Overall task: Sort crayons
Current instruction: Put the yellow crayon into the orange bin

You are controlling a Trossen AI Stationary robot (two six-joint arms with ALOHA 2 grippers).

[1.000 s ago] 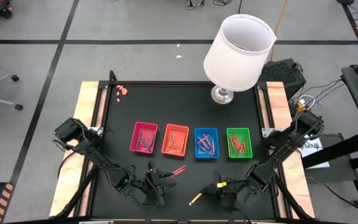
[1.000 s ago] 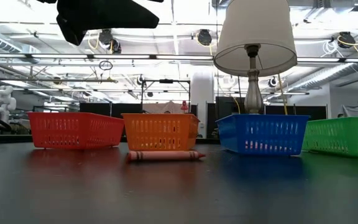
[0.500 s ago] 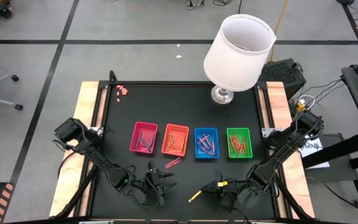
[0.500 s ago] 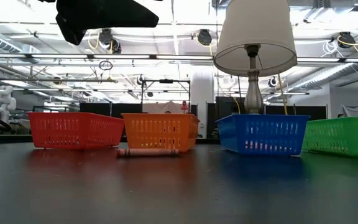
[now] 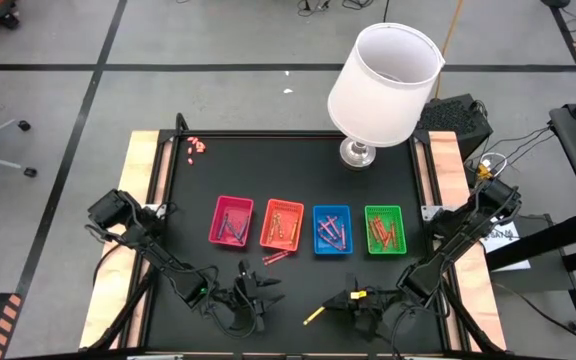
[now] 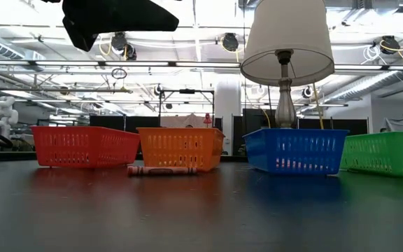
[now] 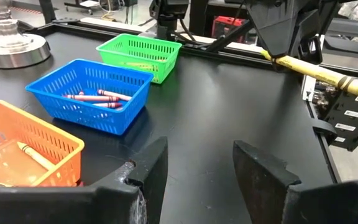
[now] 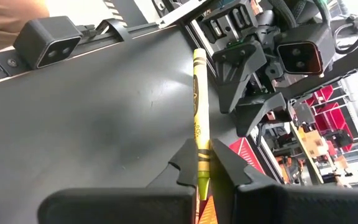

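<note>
On yellow crayon [image 8: 198,124], label wrap, lettering unreadable

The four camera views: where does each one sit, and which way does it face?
High view: above the table, facing straight down; both arms show.
Low view: at table height, facing the plastic trays; one dark arm overhead.
Left wrist view: on the left arm, past its open left tool toward the blue tray.
Right wrist view: on the right arm; right tool grips the yellow crayon.
Shared: both wrist views show that crayon.
</note>
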